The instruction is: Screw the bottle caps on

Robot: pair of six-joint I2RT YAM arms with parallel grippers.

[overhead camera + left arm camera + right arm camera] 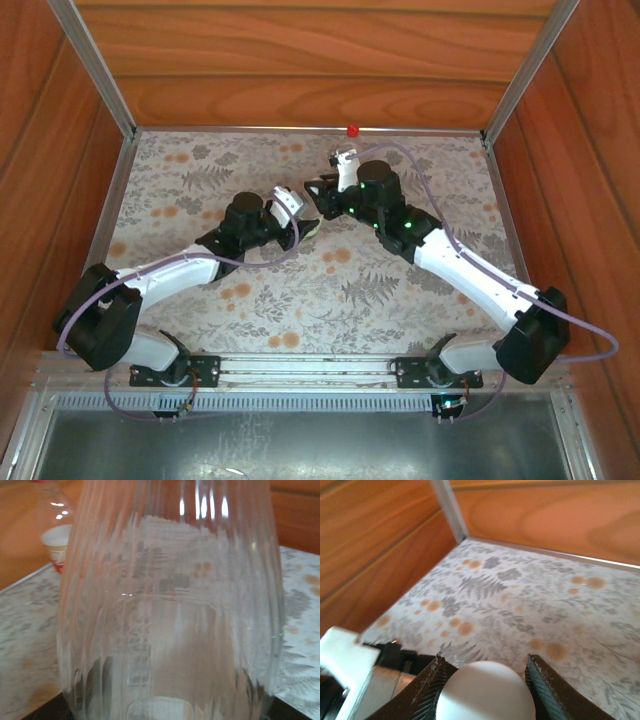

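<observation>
Reference landmark: the red cap [352, 130], which sits at the far edge of the worktop [200, 290]. In the left wrist view a red trace at the top of the frame lies above the pinkish-red-labelled bottle [56, 545]. This bottle stands upright against the wooden back wall [320, 60]. The right gripper [320, 195] is located nearer the arm bases than the red cap and slightly toward the left arm's side. In the right wrist view its two dark fingers [434, 685] are set narrow and touch both sides of the white cap [485, 692]. The white cap is held between them above the worktop. The left gripper [300, 215] lies farther from the red cap, tip to tip with the right gripper. The clear ribbed bottle [170, 605] sits directly in front of the left wrist camera. The left gripper's fingers are hidden behind it, so their opening cannot be determined.
</observation>
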